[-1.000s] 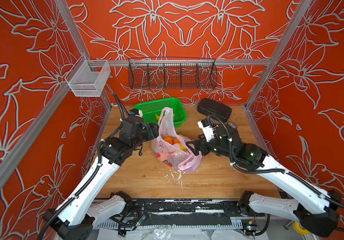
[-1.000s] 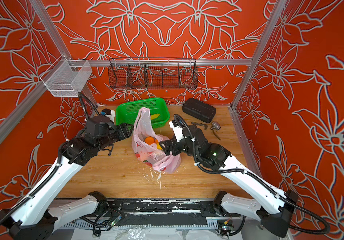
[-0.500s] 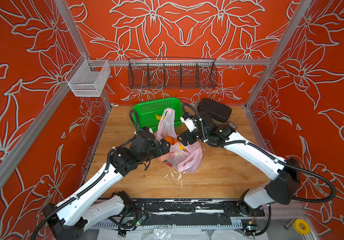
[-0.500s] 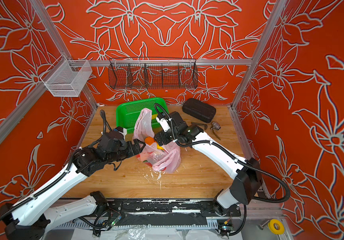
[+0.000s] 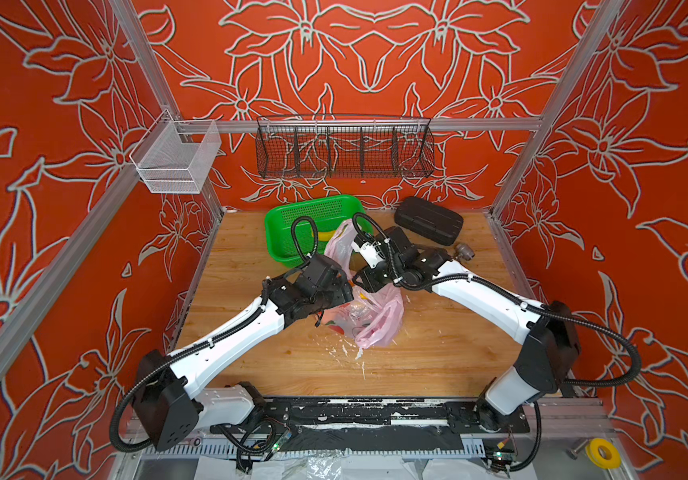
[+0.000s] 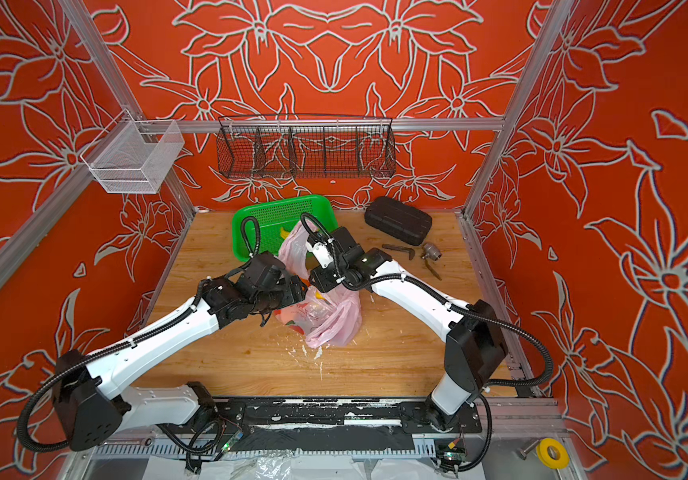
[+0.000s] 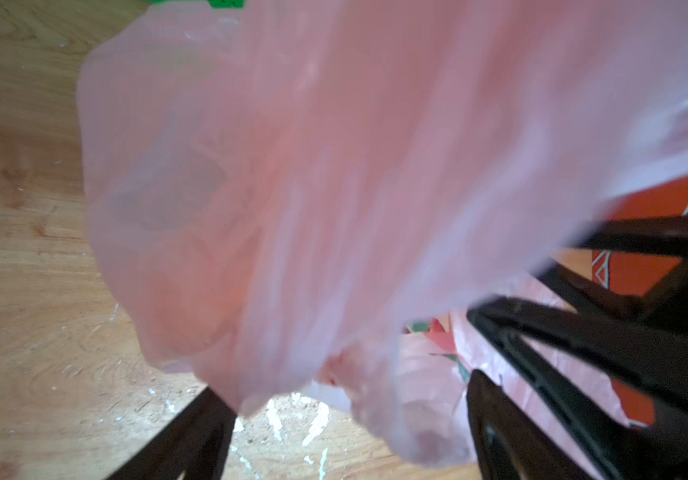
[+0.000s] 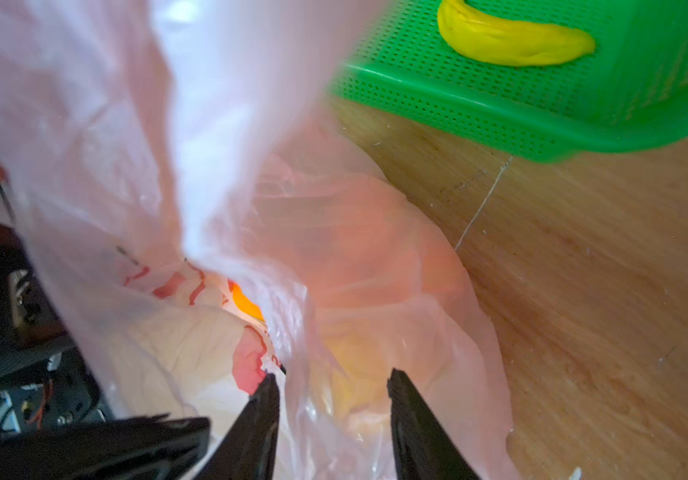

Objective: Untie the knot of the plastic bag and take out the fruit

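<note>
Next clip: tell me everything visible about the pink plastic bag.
The plastic bag is thin, translucent pink film with red fruit prints, crumpled on the wooden table near the green basket. One loose flap stands upright; its mouth looks open. Orange and yellow fruit show through inside. The left gripper and right gripper both stand in its folds, jaws apart with film between.

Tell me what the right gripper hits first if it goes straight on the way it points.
The right gripper would meet the thin pink bag first: its film lies between the open fingers. Just behind the film, probably an orange fruit, though depth is unclear.
</note>
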{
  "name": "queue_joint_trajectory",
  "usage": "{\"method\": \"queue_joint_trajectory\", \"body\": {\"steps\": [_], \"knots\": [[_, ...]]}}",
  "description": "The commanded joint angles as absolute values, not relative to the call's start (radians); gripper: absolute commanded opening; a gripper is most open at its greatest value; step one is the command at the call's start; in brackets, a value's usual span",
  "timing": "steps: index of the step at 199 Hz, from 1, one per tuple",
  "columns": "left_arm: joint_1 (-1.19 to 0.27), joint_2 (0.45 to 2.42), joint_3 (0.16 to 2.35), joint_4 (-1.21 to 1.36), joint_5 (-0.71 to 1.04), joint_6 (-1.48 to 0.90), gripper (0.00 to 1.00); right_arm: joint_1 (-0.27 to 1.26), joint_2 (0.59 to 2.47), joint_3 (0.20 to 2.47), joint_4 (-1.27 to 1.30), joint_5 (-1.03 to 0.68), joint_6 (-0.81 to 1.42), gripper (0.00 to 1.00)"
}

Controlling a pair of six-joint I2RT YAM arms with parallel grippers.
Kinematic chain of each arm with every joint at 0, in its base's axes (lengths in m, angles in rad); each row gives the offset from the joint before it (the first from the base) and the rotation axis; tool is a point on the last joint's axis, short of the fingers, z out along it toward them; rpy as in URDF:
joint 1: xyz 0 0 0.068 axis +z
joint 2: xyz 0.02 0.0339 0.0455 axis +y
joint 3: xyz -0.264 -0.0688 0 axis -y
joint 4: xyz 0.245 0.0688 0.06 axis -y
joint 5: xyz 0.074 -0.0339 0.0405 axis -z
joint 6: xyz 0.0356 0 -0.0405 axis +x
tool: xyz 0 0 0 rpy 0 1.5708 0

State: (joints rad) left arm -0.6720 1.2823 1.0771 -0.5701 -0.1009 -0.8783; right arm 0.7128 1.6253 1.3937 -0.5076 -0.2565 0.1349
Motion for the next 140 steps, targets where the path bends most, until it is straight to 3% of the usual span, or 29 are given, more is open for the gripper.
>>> {"method": "queue_joint_trajectory", "body": {"steps": [1,41,83,88,105,109,140], "knots": [[-0.679,1.298,1.095,-0.56,-0.127,-0.863,0.66,0.708,1.638,1.372,-0.476,-0.289,0.142,0.34],[-0.677,1.315,1.081,-0.581,-0.127,-0.829,0.37,0.708,1.618,1.354,-0.445,-0.288,0.144,0.08],[-0.676,1.292,1.036,-0.564,-0.073,-0.834,0.08,0.7,1.614,1.351,-0.436,-0.203,0.161,0.02],[-0.676,1.286,1.029,-0.563,-0.075,-0.837,0.08,0.698,1.613,1.35,-0.436,-0.197,0.167,0.07],[-0.675,1.266,1.009,-0.564,-0.087,-0.838,0.01,0.692,1.601,1.346,-0.436,-0.228,0.174,0.43],[-0.675,1.262,1.007,-0.565,-0.089,-0.838,0.0,0.693,1.597,1.344,-0.436,-0.238,0.174,0.48],[-0.675,1.242,1.003,-0.566,-0.083,-0.836,0.0,0.708,1.587,1.301,-0.431,-0.35,0.152,0.66]]}}
